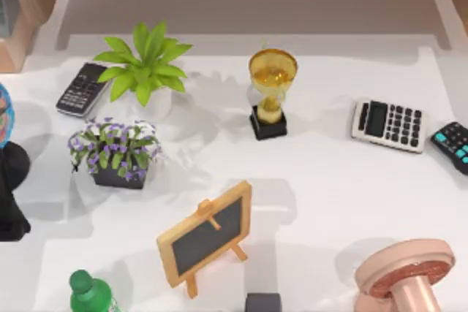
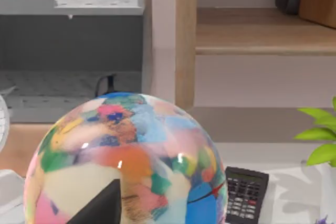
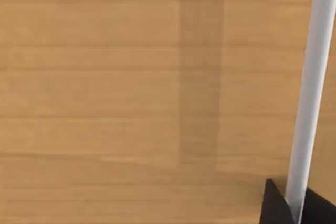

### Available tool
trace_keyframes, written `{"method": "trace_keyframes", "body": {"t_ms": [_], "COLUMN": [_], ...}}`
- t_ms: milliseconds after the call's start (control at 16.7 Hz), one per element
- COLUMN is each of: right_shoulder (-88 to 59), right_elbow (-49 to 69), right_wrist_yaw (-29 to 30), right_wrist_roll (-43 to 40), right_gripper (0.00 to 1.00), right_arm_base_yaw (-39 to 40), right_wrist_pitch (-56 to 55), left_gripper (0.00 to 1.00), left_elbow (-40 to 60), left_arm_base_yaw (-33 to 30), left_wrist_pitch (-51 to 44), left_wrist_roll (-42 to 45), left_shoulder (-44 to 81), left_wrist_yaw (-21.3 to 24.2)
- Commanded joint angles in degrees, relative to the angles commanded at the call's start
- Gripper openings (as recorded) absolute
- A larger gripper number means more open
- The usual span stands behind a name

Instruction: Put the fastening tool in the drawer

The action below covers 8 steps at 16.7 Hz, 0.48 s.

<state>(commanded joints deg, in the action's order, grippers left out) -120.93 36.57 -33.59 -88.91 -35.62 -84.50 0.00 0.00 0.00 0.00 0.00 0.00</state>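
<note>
White worktop point(image 1: 329, 180) lies open right of the wood-framed chalkboard easel point(image 1: 206, 234); grey calculator point(image 1: 388, 125) near its right edge; neither hand's opening can be told.

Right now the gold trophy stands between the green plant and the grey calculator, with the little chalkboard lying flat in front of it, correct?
Not quite. In the top view the chalkboard is not lying flat: it stands propped upright on its wooden easel. The rest holds: the gold trophy stands between the green plant and the grey calculator.
</note>
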Motion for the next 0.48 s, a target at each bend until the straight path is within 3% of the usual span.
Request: {"method": "trace_keyframes", "body": {"t_ms": [480], "right_shoulder": [-1.8], "right_elbow": [5.1], "right_wrist_yaw": [2.8], "right_wrist_roll": [0.1], "right_gripper": [0.00], "right_arm_base_yaw": [2.4], "right_wrist_pitch": [3.4], "left_gripper": [1.00], "left_elbow": [0.0], "left_arm_base_yaw": [0.0], "left_wrist_pitch": [0.0], "left_wrist_roll": [0.0], "left_shoulder": [0.0], "left_wrist_yaw": [0.0]}}
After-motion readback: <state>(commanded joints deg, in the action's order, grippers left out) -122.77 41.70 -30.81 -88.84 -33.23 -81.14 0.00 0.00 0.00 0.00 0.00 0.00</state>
